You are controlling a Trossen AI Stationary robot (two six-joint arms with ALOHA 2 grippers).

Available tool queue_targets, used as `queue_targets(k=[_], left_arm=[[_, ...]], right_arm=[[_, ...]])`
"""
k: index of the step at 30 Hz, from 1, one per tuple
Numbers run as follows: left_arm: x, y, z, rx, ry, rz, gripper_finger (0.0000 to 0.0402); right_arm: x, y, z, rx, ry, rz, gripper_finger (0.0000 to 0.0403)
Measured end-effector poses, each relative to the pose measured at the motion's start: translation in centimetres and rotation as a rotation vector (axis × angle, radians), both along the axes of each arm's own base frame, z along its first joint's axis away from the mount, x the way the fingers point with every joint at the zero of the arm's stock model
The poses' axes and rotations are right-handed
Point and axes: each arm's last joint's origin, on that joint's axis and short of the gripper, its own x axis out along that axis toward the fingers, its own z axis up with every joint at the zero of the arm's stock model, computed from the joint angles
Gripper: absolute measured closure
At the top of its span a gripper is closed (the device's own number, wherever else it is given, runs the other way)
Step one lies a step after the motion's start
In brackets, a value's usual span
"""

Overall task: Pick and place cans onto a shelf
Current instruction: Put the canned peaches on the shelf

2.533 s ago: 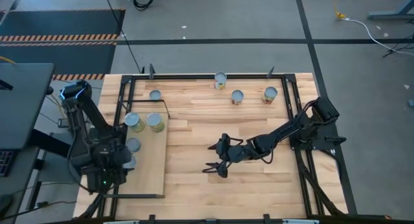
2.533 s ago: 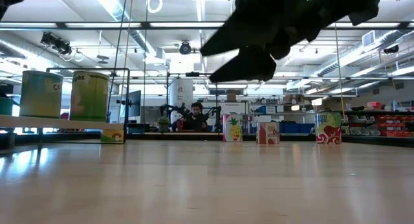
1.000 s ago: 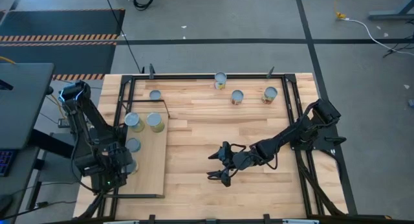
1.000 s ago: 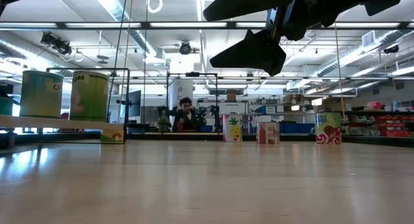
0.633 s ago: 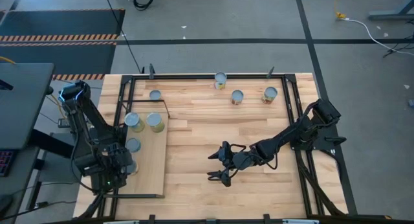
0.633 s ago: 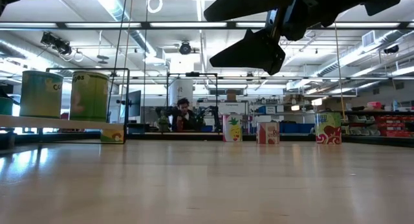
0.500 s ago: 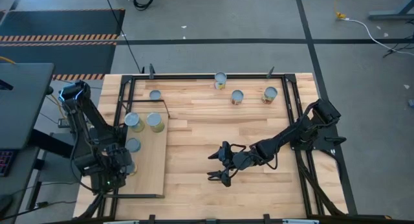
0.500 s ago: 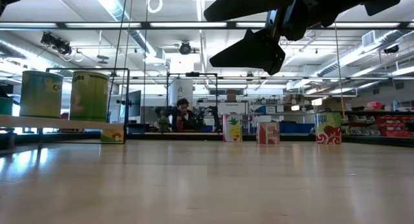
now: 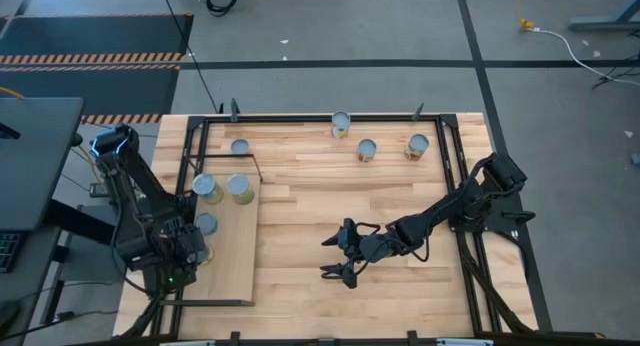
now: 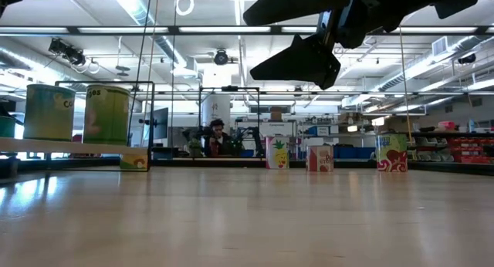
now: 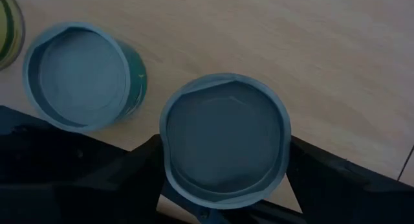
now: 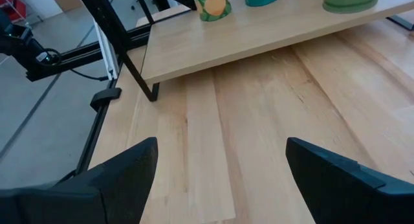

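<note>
Cans are sitting in two groups while you are watching this moment. Your left hand point(image 9: 188, 254) is hovering over the shelf point(image 9: 232, 266), which is lying along the left edge of the surface point(image 9: 380, 196). Its fingers point(image 11: 336, 179) are partly open on either side of a pale-topped can point(image 11: 224, 138), surrounding it from above the shelf board. Just beside that can, a teal-sided can point(image 11: 83, 75) is standing upright on the shelf. Toward the shelf's far end, two more cans are standing side by side: one with a silvery top point(image 9: 206, 187) and one with a yellowish label point(image 9: 239, 188). A small can point(image 9: 239, 146) is resting on the surface just beyond the shelf's far edge, near the far left corner.

Three other cans are waiting along the far edge of the surface: one at the middle of that edge point(image 9: 340, 124), one a little nearer you point(image 9: 366, 150), and one toward the far right corner point(image 9: 417, 146).

Your right hand point(image 9: 338, 258) is hanging above the middle of the surface, well apart from every can, with its fingers point(image 12: 110, 179) spread wide and nothing between them.
</note>
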Motion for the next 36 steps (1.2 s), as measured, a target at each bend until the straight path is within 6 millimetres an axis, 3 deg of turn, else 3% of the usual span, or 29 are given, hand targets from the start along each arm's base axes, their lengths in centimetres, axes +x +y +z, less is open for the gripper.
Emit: queue_targets(k=[14, 36], left_arm=[[0.06, -0.04, -0.03, -0.032, 0.087, -0.031, 0.0111], [0.10, -0.09, -0.06, -0.040, 0.075, -0.011, 0.0111]], right_arm=[[0.00, 0.03, 0.00, 0.004, 0.001, 0.008, 0.0055], [0.02, 0.09, 0.07, 0.004, -0.004, 0.027, 0.0055]])
